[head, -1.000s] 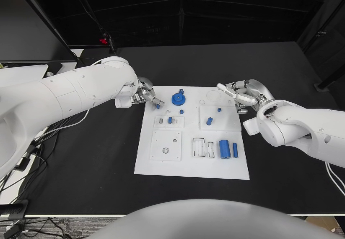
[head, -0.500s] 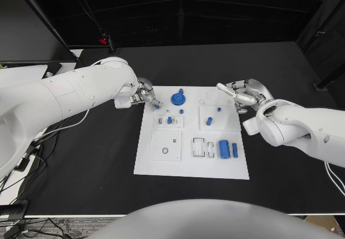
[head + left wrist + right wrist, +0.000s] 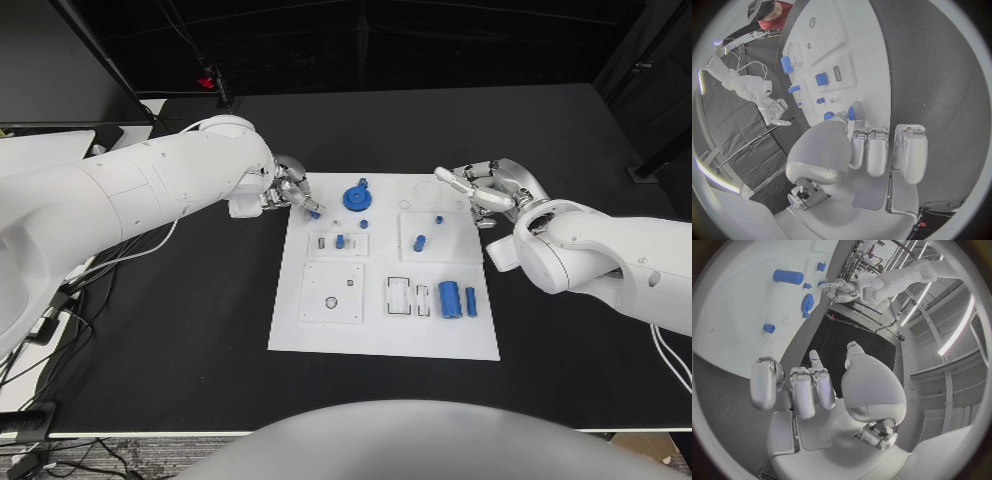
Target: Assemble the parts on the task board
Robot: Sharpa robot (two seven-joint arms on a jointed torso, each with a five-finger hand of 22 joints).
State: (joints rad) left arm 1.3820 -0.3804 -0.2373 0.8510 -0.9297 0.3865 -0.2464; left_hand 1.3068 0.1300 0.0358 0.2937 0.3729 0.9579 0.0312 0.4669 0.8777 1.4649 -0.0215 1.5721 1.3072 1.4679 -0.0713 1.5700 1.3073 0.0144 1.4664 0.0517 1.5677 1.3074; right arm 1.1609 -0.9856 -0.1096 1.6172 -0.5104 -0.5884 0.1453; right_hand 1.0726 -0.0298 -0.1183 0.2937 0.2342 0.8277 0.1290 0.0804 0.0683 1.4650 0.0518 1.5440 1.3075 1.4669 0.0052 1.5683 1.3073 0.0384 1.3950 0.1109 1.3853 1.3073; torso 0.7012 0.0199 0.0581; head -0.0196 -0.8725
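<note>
I see a matte black tabletop (image 3: 173, 330) with the white task board (image 3: 387, 335) lying flat at its middle, long side running away from the robot. Behind the tabletop the room is dark, with black framing and one small red light (image 3: 211, 80) at the back left. Loose cables (image 3: 58, 300) trail off the tabletop's left edge.

Parts on the board: a blue gear (image 3: 358, 198) stands near the far edge. A short blue peg (image 3: 340, 241) stands in a small plate left of centre, and another blue piece (image 3: 420, 241) lies on the square plate to its right. A blue cylinder (image 3: 450, 299) and a thin blue bar (image 3: 470, 301) lie side by side toward the near right.

Left hand (image 3: 289, 195) sits at the board's far left corner. From the left wrist view I read a small blue part (image 3: 851, 113) pinched at its fingertips (image 3: 856, 112), the other fingers curled alongside.

Right hand (image 3: 483, 190) hovers just past the board's far right corner. In the right wrist view its fingers (image 3: 804, 390) are loosely curled and slightly apart, with nothing in them that I can see.
</note>
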